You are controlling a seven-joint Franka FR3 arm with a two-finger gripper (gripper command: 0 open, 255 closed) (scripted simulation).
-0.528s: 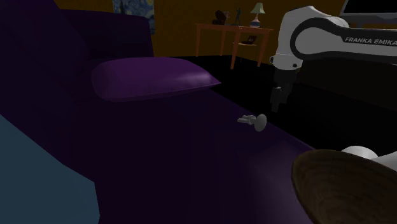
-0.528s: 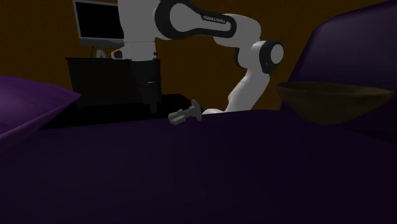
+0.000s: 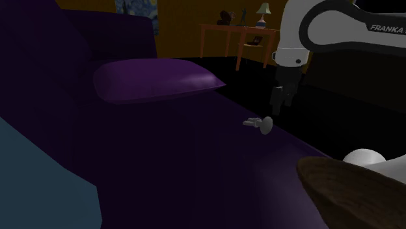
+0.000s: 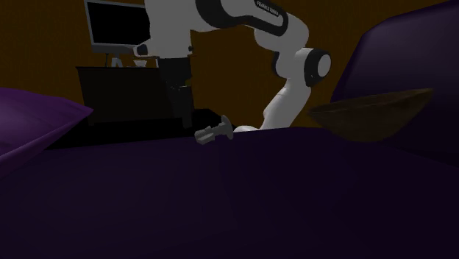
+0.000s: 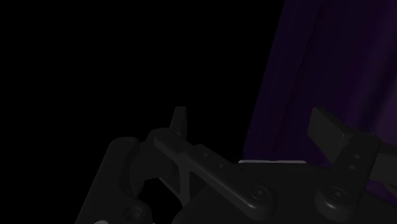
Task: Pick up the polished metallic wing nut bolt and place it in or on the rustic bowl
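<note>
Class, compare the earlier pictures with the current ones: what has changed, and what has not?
The gripper, open and empty, shifted toward the wing nut bolt, rightward in the second exterior view. The brown bowl tipped, its rim now slanting. The bolt stayed put on the purple seat, untouched.

Around the small grey wing nut bolt (image 3: 259, 123) you have bare dark purple sofa seat (image 3: 195, 162) on every side, and nothing touches it. The black two-finger tool (image 3: 280, 107) hangs just beside it over the seat's edge, fingers apart. The plump purple pillow (image 3: 156, 79) lies well apart toward the shoulder view's left. The brown rough-textured bowl (image 3: 351, 192) stands well apart at the lower right, with open seat between it and the bolt.
</note>
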